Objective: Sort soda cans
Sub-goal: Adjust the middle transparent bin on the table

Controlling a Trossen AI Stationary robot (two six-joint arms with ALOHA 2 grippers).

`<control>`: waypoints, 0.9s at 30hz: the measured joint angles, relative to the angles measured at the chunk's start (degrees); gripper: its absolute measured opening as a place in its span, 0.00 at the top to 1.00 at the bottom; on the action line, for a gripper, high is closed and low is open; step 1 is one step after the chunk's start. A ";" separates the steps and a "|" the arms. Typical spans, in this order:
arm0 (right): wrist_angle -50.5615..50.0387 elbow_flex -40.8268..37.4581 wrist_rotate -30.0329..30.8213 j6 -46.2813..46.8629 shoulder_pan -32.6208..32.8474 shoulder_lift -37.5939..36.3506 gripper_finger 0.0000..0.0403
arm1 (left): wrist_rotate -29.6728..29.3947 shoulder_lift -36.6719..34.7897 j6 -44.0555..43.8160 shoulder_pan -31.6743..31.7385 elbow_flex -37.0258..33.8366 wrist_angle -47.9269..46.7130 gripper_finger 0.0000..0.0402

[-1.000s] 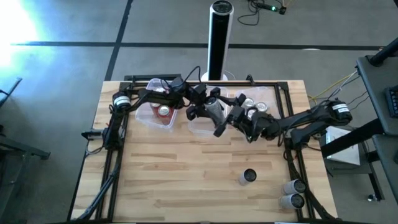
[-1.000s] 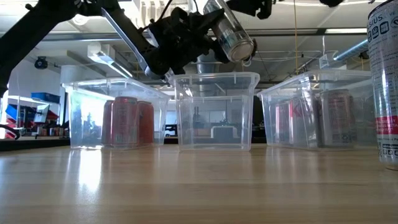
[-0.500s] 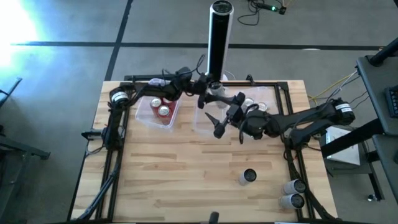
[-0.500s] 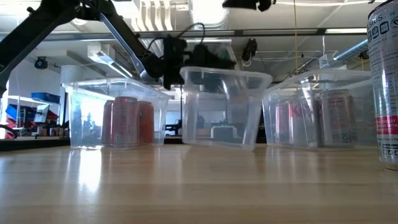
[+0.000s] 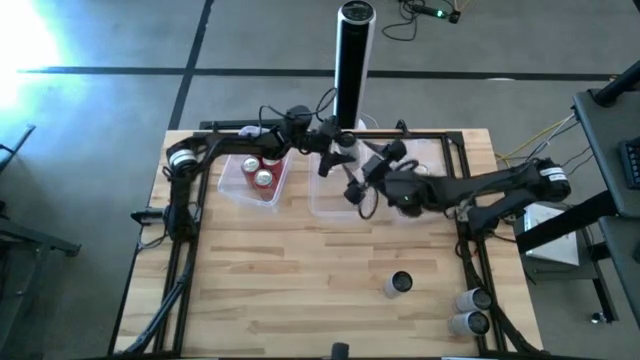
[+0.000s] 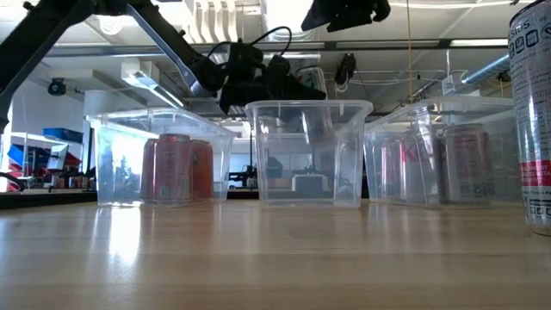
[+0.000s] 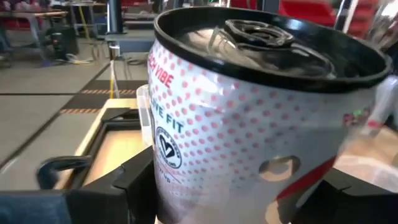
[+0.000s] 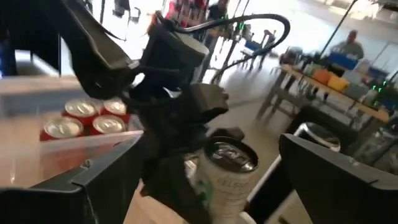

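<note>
Above the middle clear tub [image 6: 308,155], toward the upper centre of the high view, the left end effector [image 5: 335,150] is gripping a white dotted soda can [image 7: 249,118] by its sides. The right end effector [image 5: 372,180] is hovering beside it, fingers spread. The can looks light, thin-walled and slick, so a mid-body grip suits it.

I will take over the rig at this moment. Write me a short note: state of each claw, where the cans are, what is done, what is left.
Left claw: shut on a white dotted can, held above the middle tub's far rim.
Right claw: open, empty, over the middle tub.
Done: red cans in the left tub; several cans in the right tub.
Left: release the held can; three cans near the table's front right, all silver-white with black tops.
</note>
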 joint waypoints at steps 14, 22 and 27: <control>-56.95 35.36 -31.80 8.55 -13.63 15.94 0.09 | -2.78 -2.23 8.28 -3.11 0.04 -10.93 0.39; -69.75 48.18 -35.54 9.49 -16.19 24.83 0.12 | 2.21 -3.31 8.36 -3.59 -0.59 -12.91 0.39; -74.26 52.54 -37.42 13.37 -17.70 26.22 0.19 | 1.31 -5.45 8.71 -3.76 -2.91 -12.64 0.39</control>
